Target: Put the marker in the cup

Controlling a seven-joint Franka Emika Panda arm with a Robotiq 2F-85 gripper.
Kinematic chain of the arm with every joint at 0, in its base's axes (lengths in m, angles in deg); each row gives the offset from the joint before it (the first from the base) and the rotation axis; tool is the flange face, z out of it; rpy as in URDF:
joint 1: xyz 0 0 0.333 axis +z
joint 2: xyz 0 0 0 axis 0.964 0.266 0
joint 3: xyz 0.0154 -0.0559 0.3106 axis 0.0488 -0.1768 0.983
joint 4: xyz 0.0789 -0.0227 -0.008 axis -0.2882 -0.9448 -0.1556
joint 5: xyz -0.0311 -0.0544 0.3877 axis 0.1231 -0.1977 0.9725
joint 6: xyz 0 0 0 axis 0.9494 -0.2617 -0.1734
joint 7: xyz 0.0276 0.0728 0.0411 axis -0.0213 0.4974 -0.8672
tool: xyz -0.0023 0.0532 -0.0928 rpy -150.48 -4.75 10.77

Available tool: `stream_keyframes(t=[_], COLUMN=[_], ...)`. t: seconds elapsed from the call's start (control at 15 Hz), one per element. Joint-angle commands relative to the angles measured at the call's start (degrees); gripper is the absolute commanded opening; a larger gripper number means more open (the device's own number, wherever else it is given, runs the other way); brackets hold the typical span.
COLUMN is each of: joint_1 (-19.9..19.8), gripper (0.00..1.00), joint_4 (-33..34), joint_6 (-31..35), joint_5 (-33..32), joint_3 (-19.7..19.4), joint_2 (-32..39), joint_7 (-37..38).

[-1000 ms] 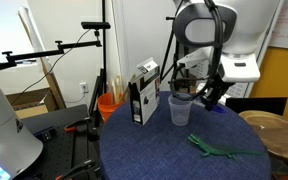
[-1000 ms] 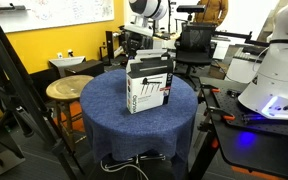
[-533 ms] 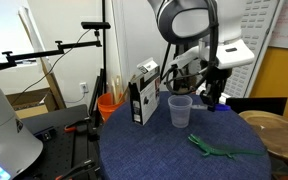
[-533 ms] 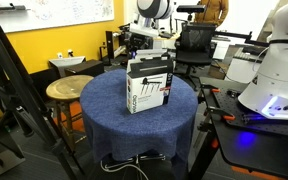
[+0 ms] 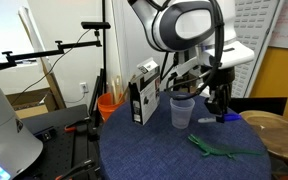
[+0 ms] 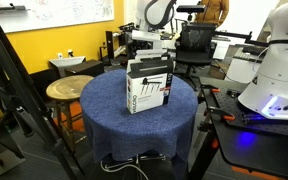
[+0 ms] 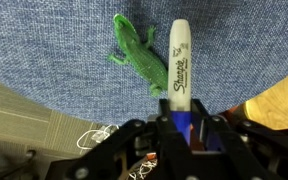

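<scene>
My gripper is shut on the blue cap end of the marker. Its white barrel sticks out past the fingers, over the blue tablecloth. In an exterior view the gripper hangs just right of the clear cup, about level with its rim and apart from it. The cup stands upright on the round table, right of the black-and-white carton. In an exterior view the carton hides the cup.
A green toy lizard lies on the cloth in front of the cup and shows beside the marker in the wrist view. An orange bucket stands behind the table. A wooden stool stands beside the table.
The arm has moved a little and the wrist has turned. The gripper has shifted slightly right, still beside the cup, with the marker still in it.
</scene>
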Motion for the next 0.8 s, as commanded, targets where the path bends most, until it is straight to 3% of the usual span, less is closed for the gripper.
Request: stream_keyframes(t=[0.0,0.33,0.73], joint_1=[3.9,6.8,9.5], gripper=[0.06,0.06,0.06], joint_4=[-2.7,-5.7,-9.2], joint_6=[2.9,5.1,5.5], joint_5=[-6.2,-13.6,-21.5], joint_3=[-4.2,-6.7,-6.9], joint_2=[-3.3,-8.5,-14.1], joint_7=[5.5,10.0,14.5])
